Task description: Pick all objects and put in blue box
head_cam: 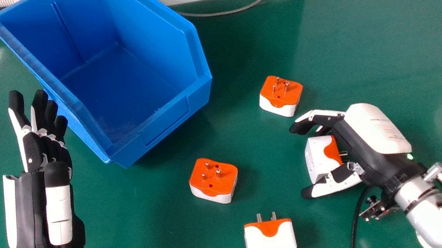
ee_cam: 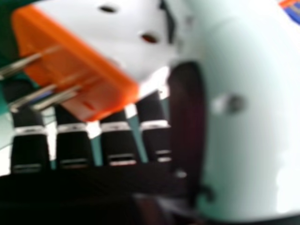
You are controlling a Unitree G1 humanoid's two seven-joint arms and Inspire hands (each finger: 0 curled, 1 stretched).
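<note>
A white, boxy plug adapter with an orange pronged face (head_cam: pixel 317 158) sits on its side between the thumb and fingers of the black-and-white right hand (head_cam: pixel 375 130), which is loosely open around it, prongs toward the palm. Just beyond the fingers stands a second orange-and-white adapter (head_cam: pixel 280 95), prongs up; nearer the middle, a third (head_cam: pixel 213 177), likewise. A fourth (head_cam: pixel 270 240) lies closer in, prongs pointing away from the robot. Farther left is the blue plastic box (head_cam: pixel 165 120) on the green table (head_cam: pixel 362 39), the left hand (head_cam: pixel 45 149) beside it, fingers straight.
</note>
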